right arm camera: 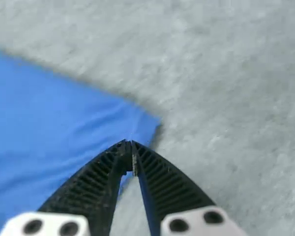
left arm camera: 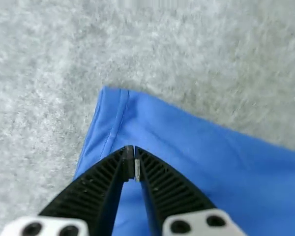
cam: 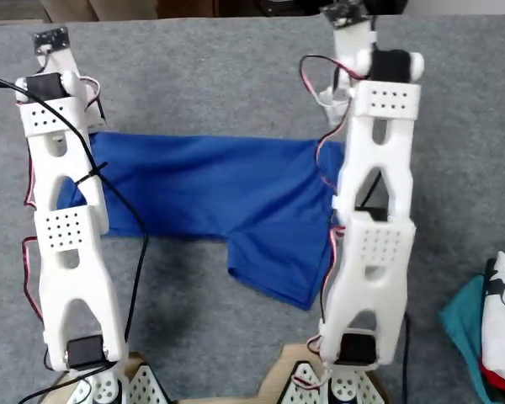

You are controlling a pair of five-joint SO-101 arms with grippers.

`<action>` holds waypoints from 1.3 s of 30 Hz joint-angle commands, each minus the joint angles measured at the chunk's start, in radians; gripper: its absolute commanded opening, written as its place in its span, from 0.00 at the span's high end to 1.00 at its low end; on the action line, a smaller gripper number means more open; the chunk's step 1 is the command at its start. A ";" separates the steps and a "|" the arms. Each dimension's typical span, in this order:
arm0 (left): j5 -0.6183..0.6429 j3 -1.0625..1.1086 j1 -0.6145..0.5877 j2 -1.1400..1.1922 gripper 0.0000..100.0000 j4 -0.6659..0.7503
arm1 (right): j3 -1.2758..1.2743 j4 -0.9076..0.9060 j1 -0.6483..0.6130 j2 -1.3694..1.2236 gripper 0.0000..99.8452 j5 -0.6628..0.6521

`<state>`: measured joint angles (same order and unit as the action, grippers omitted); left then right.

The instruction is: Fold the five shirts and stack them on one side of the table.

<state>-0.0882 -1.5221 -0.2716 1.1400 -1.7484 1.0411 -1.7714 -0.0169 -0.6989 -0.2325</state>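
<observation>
Your two arms reach across a grey felt-covered table (cam: 194,76), where the blue shirt (cam: 227,198) lies spread across the centre of the high frame, one sleeve trailing toward lower centre. Your left gripper (left arm camera: 133,164) is pressed together over the shirt's hemmed corner. Your right gripper (right arm camera: 132,158) is likewise closed at the far corner, and whether either pinches cloth cannot be told. A pile of other shirts (cam: 495,324) lies at the lower right edge; a brown strip of room (cam: 101,8) lines the top
</observation>
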 commanded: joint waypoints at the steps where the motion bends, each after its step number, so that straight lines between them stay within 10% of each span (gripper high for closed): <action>1: -0.038 0.143 -0.017 -0.091 0.98 -0.015 | -0.369 -0.009 -0.071 0.239 0.99 0.005; 18: -0.110 0.468 -0.051 -0.177 0.98 0.146 | -1.152 0.476 -0.051 0.320 0.99 0.068; 27: -0.117 0.468 -0.078 -0.116 0.98 0.147 | -1.190 0.506 0.093 0.320 0.99 -0.018; 39: -0.143 0.345 -0.118 -0.125 0.98 0.140 | -1.020 0.385 -0.019 0.326 0.99 -0.018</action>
<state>-0.2325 -1.0771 -0.3682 1.0403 -1.6149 -0.0683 -1.3218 0.0107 -0.4319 -0.2447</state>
